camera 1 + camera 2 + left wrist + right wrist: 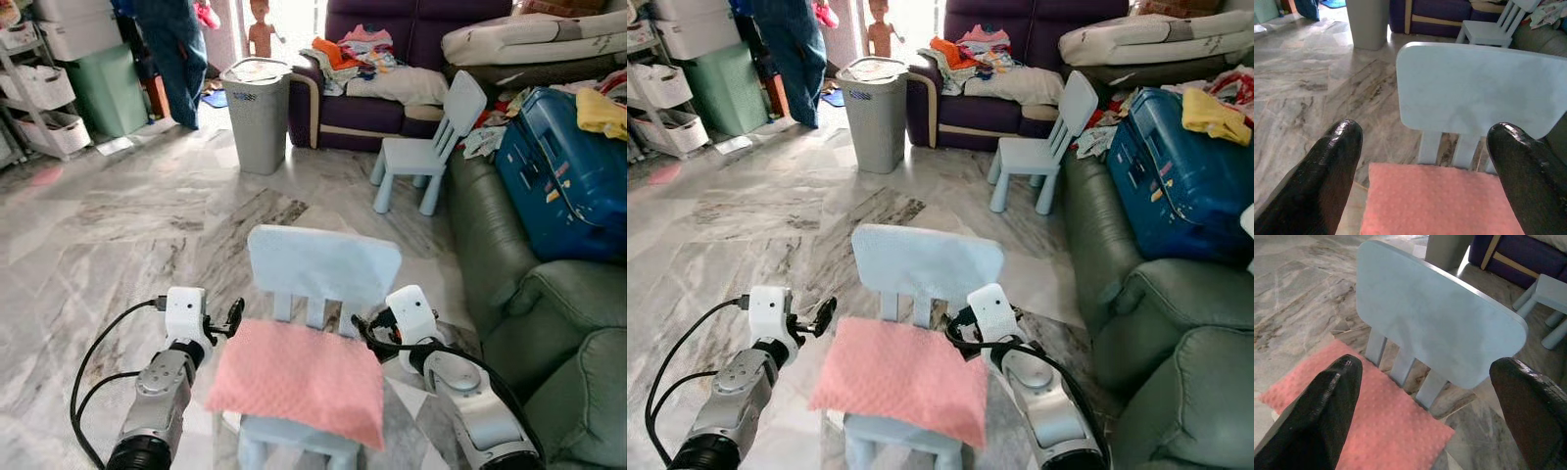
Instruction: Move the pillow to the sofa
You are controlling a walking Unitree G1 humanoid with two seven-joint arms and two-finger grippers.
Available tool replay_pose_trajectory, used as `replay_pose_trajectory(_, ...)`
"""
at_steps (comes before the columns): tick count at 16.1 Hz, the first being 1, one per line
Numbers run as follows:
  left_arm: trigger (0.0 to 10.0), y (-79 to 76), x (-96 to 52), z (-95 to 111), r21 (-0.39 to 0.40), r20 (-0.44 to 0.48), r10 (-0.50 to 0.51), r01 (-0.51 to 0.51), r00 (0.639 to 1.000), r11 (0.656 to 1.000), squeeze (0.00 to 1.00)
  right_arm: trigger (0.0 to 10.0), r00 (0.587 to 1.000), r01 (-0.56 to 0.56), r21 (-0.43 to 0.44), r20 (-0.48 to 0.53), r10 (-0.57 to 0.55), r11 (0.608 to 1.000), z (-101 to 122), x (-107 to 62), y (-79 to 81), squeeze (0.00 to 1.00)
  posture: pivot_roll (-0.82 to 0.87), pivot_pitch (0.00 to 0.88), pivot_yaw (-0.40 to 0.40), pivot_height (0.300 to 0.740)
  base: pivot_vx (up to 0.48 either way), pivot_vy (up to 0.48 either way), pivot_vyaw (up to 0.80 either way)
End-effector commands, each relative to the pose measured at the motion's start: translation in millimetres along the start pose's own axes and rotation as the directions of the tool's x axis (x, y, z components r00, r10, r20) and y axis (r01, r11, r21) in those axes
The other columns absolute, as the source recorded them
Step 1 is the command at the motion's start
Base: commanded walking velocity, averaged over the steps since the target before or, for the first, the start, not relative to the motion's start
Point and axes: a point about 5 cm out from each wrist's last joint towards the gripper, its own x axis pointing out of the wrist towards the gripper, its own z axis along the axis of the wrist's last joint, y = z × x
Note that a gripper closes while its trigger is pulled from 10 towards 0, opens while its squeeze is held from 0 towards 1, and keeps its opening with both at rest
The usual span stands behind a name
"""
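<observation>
Marble floor [147, 225] holds a blue chair [323, 264] bearing the pink pillow [299, 377].

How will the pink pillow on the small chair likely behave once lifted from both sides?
The pink pillow overhangs the chair seat and droops at its corner, so it probably sags between grips. It looks thin and light. Its dimpled fabric should give the left pincer and right pincer decent friction.

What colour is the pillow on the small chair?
Pink, with a dotted texture; the pillow shows best in the left eye view.
</observation>
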Motion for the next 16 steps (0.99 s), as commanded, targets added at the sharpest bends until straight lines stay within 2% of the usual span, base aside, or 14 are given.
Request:
replay_pose_trajectory(1,10.0,0.0,1.1,1,0.009,-0.012,-0.003,0.003,1.0,1.0,0.0,10.0,1.0,0.004,0.002,0.002,-0.004,1.0,2,0.5,-1.5,0.0,-0.07,0.0,0.003,0.74,0.0,0.0,0.0)
replay_pose_trajectory(4,10.0,8.3,0.1,-7,0.041,-0.065,0.047,-0.045,0.997,0.998,0.0,10.0,0.999,0.043,0.047,0.022,-0.044,0.998,3,0.6,-4.8,0.0,-0.06,0.0,0.004,0.74,0.0,0.0,0.0)
replay_pose_trajectory(7,10.0,23.3,-9.8,-23,0.085,-0.127,0.103,-0.092,0.987,0.992,0.0,10.0,0.992,0.103,0.152,0.06,-0.113,0.983,2,0.8,-17.7,0.0,-0.04,0.0,0.005,0.74,0.0,0.0,0.0)
replay_pose_trajectory(10,10.0,36.0,-24.6,-46,0.119,-0.219,0.146,-0.122,0.965,0.985,0.0,10.0,0.99,0.132,0.17,0.034,-0.139,0.977,-10,0.1,-22.7,0.0,-0.02,0.0,0.006,0.74,0.0,0.0,0.0)
replay_pose_trajectory(11,10.0,39.2,-33.9,-59,0.127,-0.267,0.152,-0.122,0.952,0.984,0.0,10.0,0.989,0.142,0.187,0.016,-0.148,0.972,-20,-3.3,-21.7,0.0,-0.01,0.0,0.007,0.74,0.0,0.0,0.0)
replay_pose_trajectory(15,10.0,38.0,-43.7,-71,0.134,-0.293,0.133,-0.097,0.947,0.986,0.0,10.0,0.988,0.153,0.21,-0.006,-0.155,0.966,-39,-13.5,-17.3,0.0,0.0,0.0,0.013,0.74,0.0,0.0,0.0)
replay_pose_trajectory(16,10.0,41.3,-53.8,-82,0.139,-0.332,0.134,-0.092,0.934,0.986,0.0,10.0,0.986,0.167,0.209,-0.044,-0.161,0.964,-52,-19.7,-17.6,0.0,0.0,0.0,0.017,0.74,0.0,0.0,0.0)
